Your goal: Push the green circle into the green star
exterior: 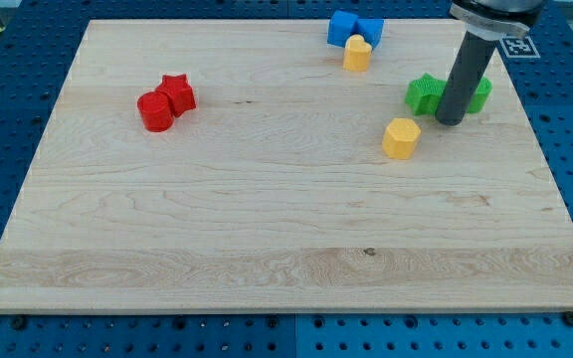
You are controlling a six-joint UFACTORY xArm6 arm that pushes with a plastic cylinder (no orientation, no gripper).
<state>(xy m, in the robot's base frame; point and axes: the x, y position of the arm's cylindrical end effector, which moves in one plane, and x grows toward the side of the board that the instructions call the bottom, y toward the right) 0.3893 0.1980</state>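
Note:
The green star [425,92] lies at the view's upper right on the wooden board [267,249]. The green circle [479,92] is just right of it, mostly hidden behind my rod. My tip [450,121] rests on the board between the two green blocks, at their lower edge, touching or nearly touching both. The two green blocks appear close together, with the rod covering the gap between them.
A yellow hexagon [401,137] lies just below-left of my tip. A yellow heart [357,54] and two blue blocks [354,28] sit at the top. A red circle [154,110] and red star [178,93] touch at the left.

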